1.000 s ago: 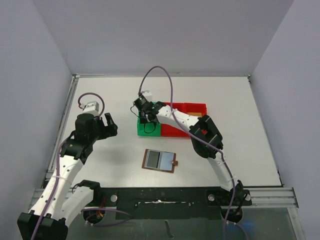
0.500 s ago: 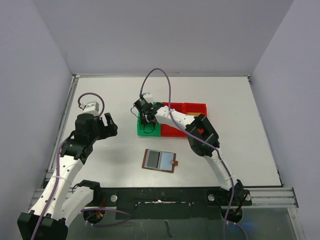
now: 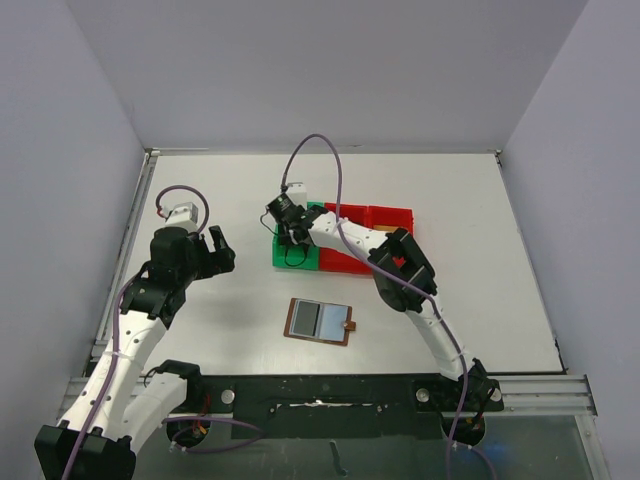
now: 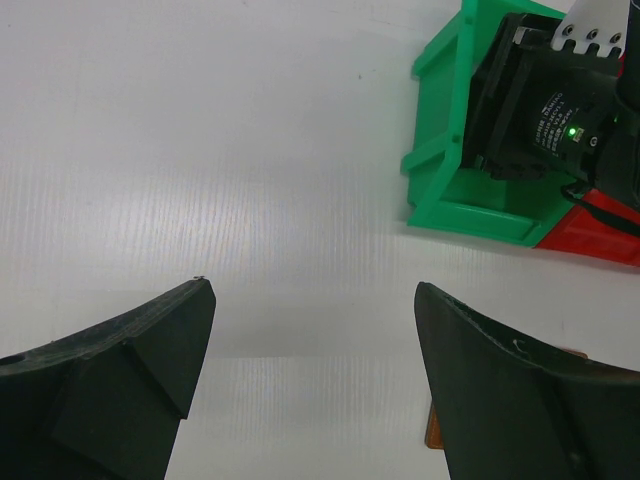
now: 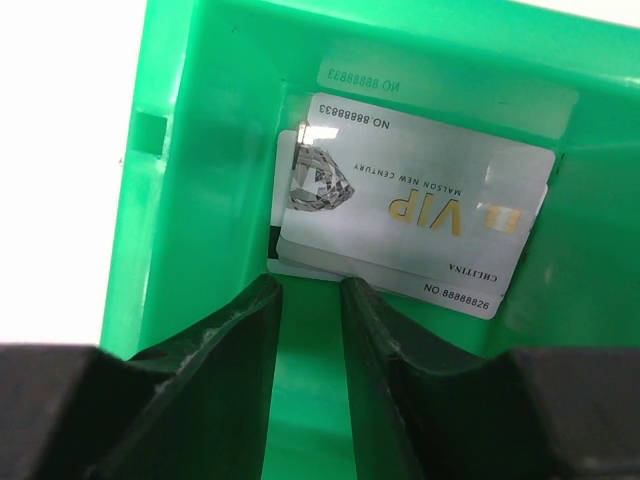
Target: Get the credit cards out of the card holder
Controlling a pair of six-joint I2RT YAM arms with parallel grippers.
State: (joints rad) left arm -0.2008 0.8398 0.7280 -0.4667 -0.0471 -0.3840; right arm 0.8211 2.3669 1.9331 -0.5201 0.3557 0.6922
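Observation:
The brown card holder [image 3: 320,321] lies open on the table in front of the bins, its dark grey and pale blue sleeve panels facing up; one corner [image 4: 431,432] of it shows in the left wrist view. Silver-grey credit cards [image 5: 415,212] with gold VIP lettering lie stacked inside the green bin [image 5: 200,150]. My right gripper [image 5: 310,288] hangs in that bin just short of the cards, its jaws a narrow gap apart with nothing between them. My left gripper [image 4: 310,295] stands wide open over bare table, left of the bin, holding nothing.
The green bin [image 3: 300,262] adjoins a red bin [image 3: 385,215] at the table's middle. The right arm's wrist [image 4: 545,110] fills the green bin's top. Grey walls close in on the left, right and back.
The right wrist has shifted slightly down and sideways over the green bin. The left arm and the card holder have not moved.

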